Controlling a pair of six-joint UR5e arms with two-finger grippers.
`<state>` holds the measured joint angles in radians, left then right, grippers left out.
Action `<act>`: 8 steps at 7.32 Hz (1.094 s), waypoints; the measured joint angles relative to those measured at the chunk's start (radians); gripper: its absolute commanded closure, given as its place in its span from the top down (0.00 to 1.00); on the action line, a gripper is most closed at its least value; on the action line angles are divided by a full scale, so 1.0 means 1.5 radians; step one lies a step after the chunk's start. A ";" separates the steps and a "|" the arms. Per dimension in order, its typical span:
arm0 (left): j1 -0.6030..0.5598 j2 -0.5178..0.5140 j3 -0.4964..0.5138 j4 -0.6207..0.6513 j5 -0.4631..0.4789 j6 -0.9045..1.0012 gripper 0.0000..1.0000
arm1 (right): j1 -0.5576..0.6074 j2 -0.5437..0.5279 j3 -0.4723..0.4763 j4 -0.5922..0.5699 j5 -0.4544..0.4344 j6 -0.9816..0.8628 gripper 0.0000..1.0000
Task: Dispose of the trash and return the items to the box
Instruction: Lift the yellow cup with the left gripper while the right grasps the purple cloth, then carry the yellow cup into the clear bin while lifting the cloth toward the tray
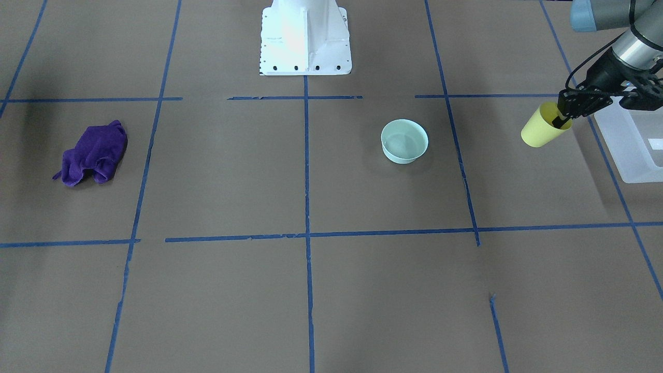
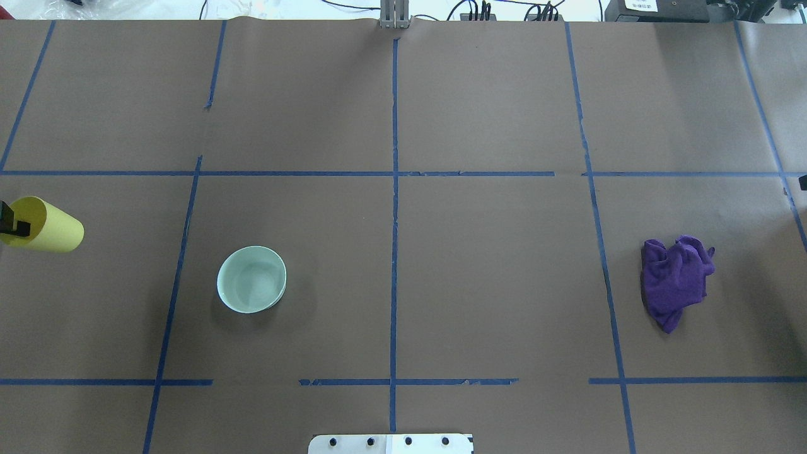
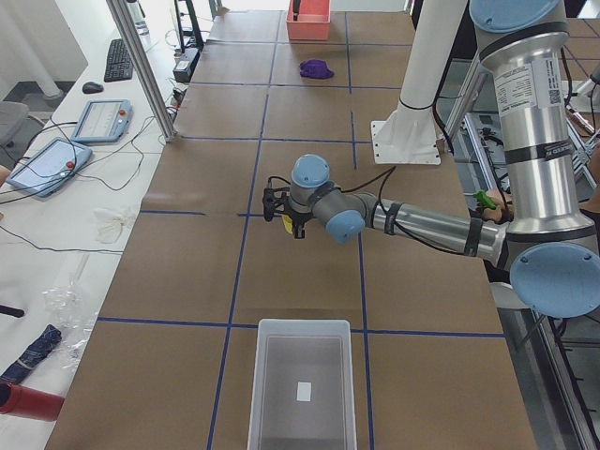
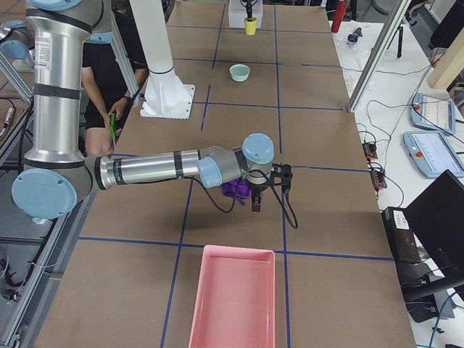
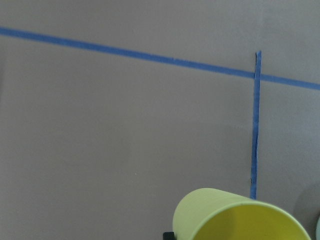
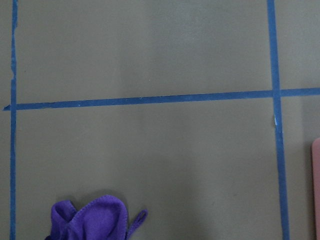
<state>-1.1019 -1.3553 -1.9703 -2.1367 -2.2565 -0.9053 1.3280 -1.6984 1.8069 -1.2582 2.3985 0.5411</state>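
My left gripper (image 1: 562, 115) is shut on the rim of the yellow cup (image 1: 540, 130), one finger inside and one outside. It holds the cup tilted above the table, just beside the translucent box (image 1: 632, 142). The cup also shows at the overhead view's left edge (image 2: 55, 227) and in the left wrist view (image 5: 235, 217). The mint-green bowl (image 1: 404, 141) stands upright on the table, apart from the cup. My right gripper (image 4: 267, 197) hangs over the purple cloth (image 4: 233, 188); I cannot tell whether it is open or shut.
The purple cloth (image 2: 676, 280) lies crumpled on my right side of the table. A pink tray (image 4: 233, 297) sits at the table's right end. The box (image 3: 302, 394) holds only a small white label. The robot base (image 1: 305, 36) stands at the table's edge.
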 measured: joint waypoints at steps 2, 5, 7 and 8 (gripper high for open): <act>-0.074 -0.021 -0.016 0.082 0.016 0.114 0.00 | -0.088 -0.027 0.002 0.125 -0.027 0.182 1.00; -0.205 -0.041 -0.005 0.148 0.047 0.303 0.00 | -0.255 -0.037 0.028 0.211 -0.133 0.390 1.00; -0.273 -0.059 0.050 0.152 0.081 0.422 0.00 | -0.356 -0.044 0.031 0.247 -0.208 0.466 1.00; -0.305 -0.077 0.091 0.152 0.085 0.479 0.00 | -0.380 -0.053 0.031 0.251 -0.224 0.473 0.85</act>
<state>-1.5599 -1.4711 -1.8335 -1.9080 -2.1293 -0.1871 0.7577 -1.7779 1.8527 -0.8810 2.0631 1.2504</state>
